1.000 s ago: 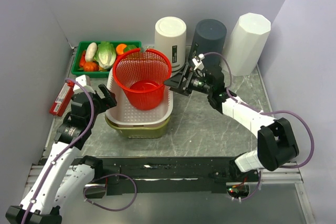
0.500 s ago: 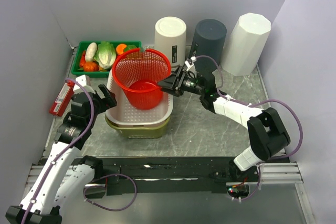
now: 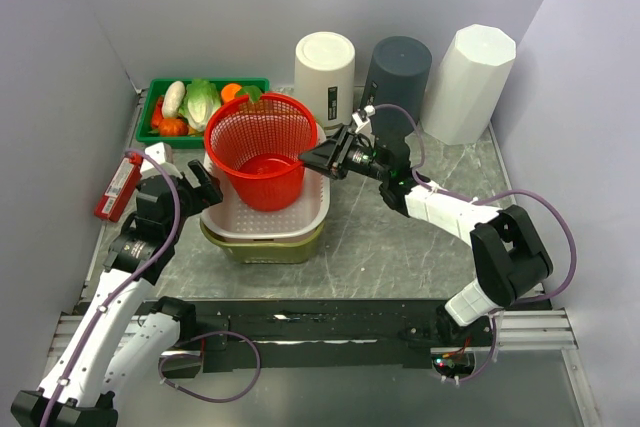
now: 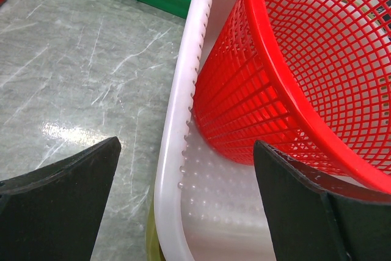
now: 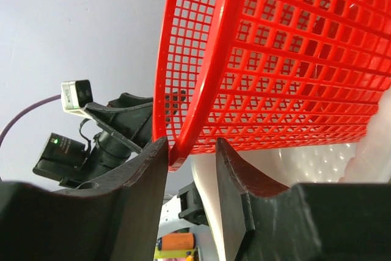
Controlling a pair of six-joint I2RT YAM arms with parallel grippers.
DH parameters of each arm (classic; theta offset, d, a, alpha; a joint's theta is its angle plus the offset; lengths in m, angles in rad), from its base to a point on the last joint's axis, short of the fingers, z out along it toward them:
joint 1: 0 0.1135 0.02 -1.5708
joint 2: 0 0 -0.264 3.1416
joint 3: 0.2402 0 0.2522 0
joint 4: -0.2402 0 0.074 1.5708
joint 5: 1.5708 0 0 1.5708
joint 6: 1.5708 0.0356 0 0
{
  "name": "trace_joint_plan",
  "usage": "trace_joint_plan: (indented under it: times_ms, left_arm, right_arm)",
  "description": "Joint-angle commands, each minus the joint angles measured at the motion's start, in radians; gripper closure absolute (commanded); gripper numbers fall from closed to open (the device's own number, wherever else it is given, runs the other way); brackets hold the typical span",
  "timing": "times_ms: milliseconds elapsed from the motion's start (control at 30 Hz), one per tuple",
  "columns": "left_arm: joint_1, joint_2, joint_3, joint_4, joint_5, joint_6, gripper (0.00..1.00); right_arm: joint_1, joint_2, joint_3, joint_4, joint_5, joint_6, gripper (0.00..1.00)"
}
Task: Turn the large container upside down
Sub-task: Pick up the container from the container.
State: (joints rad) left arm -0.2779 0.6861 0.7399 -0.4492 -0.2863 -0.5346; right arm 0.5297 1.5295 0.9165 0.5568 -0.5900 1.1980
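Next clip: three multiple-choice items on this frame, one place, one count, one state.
1. Red mesh basket sits: A) in the white perforated basket B) in the green crate C) on bare table.
2. Tall bins at the back wall: A) two B) three C) four.
3. Right gripper: A) open B) closing on the red basket's rim C) holding a bin.
1 A: white walls surround its base. 2 B: white bin, dark grey bin, faceted white bin. 3 B: fingers are closing on the rim.
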Motion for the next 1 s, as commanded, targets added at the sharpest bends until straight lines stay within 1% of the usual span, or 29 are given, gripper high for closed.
trace_joint_plan:
  times_ms: [0, 67, 133, 333, 467, 633, 767, 967]
  left_arm:
    - [0.003, -0.005, 0.004, 0.033, -0.001, 0.012, 0.04]
    - [0.003, -0.003, 0.004, 0.033, 0.002, 0.015, 0.04]
    - [0.003, -0.002, 0.004, 0.035, 0.004, 0.016, 0.04]
    - [0.003, -0.002, 0.006, 0.032, -0.002, 0.013, 0.04]
    - [0.003, -0.008, 0.004, 0.033, -0.004, 0.013, 0.04]
    - [0.003, -0.008, 0.006, 0.033, -0.002, 0.013, 0.04]
    - [0.003, -0.011, 0.006, 0.032, -0.004, 0.013, 0.04]
    - [0.003, -0.023, 0.004, 0.030, -0.013, 0.013, 0.04]
  right_arm:
    - [0.013, 0.008, 0.039, 0.071, -0.002, 0.008, 0.54]
    - [0.018, 0.001, 0.048, 0.058, 0.001, 0.002, 0.52]
    - [0.021, -0.002, 0.059, 0.042, 0.018, 0.002, 0.51]
    - [0.033, 0.004, 0.087, -0.024, 0.061, 0.005, 0.54]
    - [0.046, 0.014, 0.091, -0.037, 0.093, 0.012, 0.59]
    - [0.056, 0.026, 0.108, -0.031, 0.096, 0.017, 0.64]
    - [0.065, 0.021, 0.117, -0.032, 0.110, 0.006, 0.72]
    - [0.069, 0.004, 0.130, -0.025, 0.124, 0.000, 0.76]
